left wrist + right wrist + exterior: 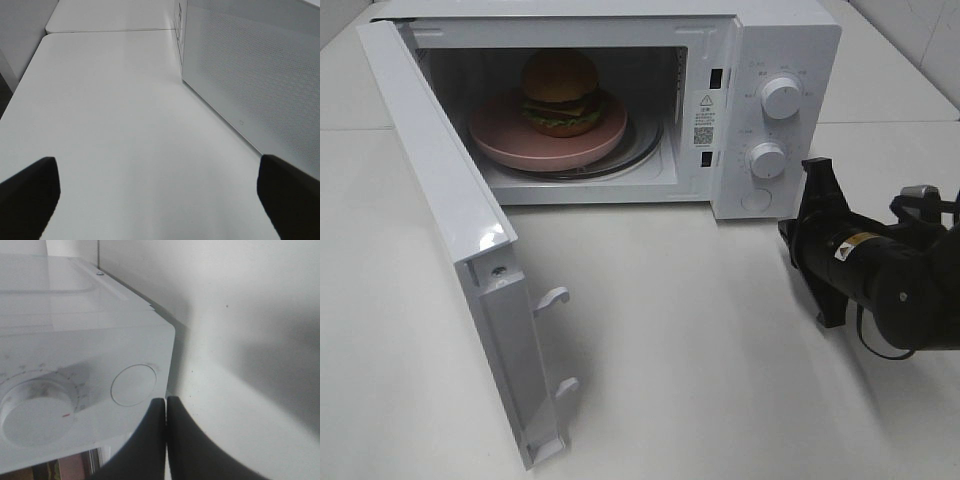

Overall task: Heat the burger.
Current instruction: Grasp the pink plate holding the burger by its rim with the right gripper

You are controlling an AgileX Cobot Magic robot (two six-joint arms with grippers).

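The burger (pixel 561 92), an orange-tan bun with green filling, sits on a round pink plate (pixel 510 140) inside the white microwave (pixel 790 50). The microwave's door (pixel 450 200) stands wide open to the left. My right gripper (pixel 817 172) is shut and empty, on the table side just right of the microwave's control panel. In the right wrist view its fingertips (pixel 166 404) are pressed together near the round door button (pixel 132 385) and the lower knob (pixel 35 407). My left gripper (pixel 157 167) is open and empty over the bare table, outside the door (pixel 250 75). It does not show in the exterior view.
The control panel has two knobs (pixel 781 97) (pixel 767 159) and a round button (pixel 756 200). The open door juts towards the front left of the white table (pixel 700 350). A table seam (pixel 110 31) runs behind the left gripper's area.
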